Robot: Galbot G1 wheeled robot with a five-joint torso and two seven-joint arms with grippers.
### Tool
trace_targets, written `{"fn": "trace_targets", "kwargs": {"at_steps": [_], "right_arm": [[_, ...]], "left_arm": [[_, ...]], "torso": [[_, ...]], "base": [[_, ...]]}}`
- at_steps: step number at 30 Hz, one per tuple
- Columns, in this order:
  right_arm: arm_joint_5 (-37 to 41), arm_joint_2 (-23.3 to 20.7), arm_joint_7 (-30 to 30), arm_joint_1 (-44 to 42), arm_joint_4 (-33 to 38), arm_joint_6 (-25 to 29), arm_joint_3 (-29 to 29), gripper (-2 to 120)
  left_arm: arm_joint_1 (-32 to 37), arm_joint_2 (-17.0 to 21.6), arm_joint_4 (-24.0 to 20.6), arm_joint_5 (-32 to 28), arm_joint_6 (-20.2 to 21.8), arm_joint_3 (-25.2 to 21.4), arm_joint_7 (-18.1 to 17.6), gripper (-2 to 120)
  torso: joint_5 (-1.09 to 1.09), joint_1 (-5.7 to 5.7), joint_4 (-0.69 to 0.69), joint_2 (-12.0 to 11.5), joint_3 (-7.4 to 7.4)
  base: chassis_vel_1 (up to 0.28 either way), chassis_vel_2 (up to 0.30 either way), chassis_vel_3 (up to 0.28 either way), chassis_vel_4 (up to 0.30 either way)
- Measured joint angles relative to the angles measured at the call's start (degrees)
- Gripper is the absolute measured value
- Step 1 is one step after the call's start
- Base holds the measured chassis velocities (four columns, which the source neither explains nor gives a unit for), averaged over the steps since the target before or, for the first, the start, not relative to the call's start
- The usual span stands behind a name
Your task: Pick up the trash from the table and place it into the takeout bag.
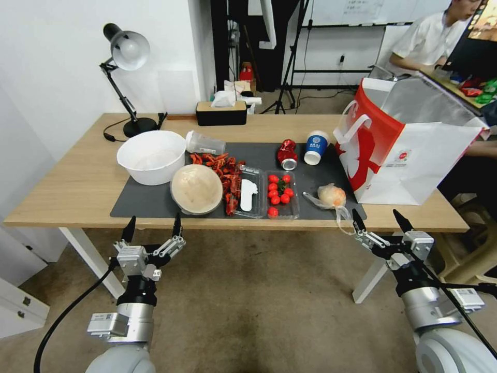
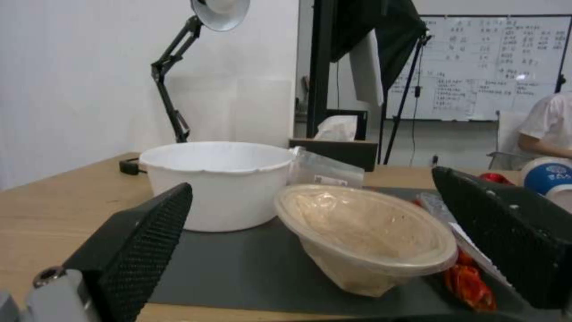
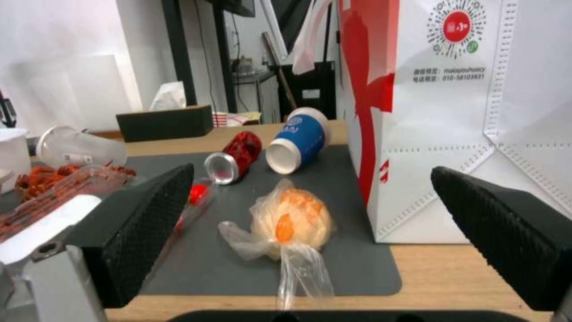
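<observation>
- The left gripper [image 1: 152, 224] is hovering off the near edge of the table [image 1: 67, 191], fingers spread apart, facing the tilted beige dish [image 1: 196, 189]; open floor is lying below it.
- The right gripper [image 1: 379, 218] is hanging off the near right edge, fingers wide apart, facing the small bag [image 1: 330, 196] whose loose tail is drooping over the mat's near edge.
- The can [image 1: 287, 154] is lying with its long axis running near to far; the paper cup [image 1: 315, 147] is sitting beside it.
- The takeout bag [image 1: 409, 150] is standing at the right, mouth open upward.
</observation>
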Motion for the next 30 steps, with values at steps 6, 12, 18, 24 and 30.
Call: {"fn": "trace_targets", "kwargs": {"at_steps": [6, 12, 18, 24, 30], "right_arm": [[0.02, -0.38, 0.23, 0.33, -0.29, -0.43, -0.26, 100], [1.16, -3.48, 2.26, 2.6, -2.27, -2.27, -1.47, 100], [4.64, -9.14, 6.08, 10.56, -7.65, -5.17, -5.68, 100], [6.03, -12.07, 7.75, 16.89, -10.8, -6.85, -10.79, 100], [6.9, -13.84, 9.01, 22.38, -14.56, -8.6, -15.28, 100]], "left_arm": [[0.69, -0.35, 0.57, 1.15, 0.0, 0.25, -0.03, 100], [-0.08, 0.18, 2.54, 1.34, 0.03, 1.42, -0.12, 100], [-2.87, 2.59, 5.41, 0.65, 1.83, 4.94, -0.25, 100], [-2.39, 1.96, 5.77, 0.89, 1.94, 4.67, -0.39, 100], [-1.66, 1.26, 6.13, 1.08, 1.95, 4.08, -0.4, 100]], "torso": [[0.0, 0.0, 0.0, 0.0, 0.0], [0.01, -0.01, 0.01, 0.0, 0.0], [0.03, 0.0, 0.01, 0.0, 0.01], [0.0, 0.0, 0.02, 0.0, 0.01], [0.0, 0.01, 0.0, 0.0, 0.0]], "base": [[0.0, 0.0, 0.0, 0.0], [0.0, 0.0, 0.0, 0.0], [0.0, 0.0, 0.0, 0.0], [0.0, 0.0, 0.0, 0.0], [0.0, 0.0, 0.0, 0.0]]}}
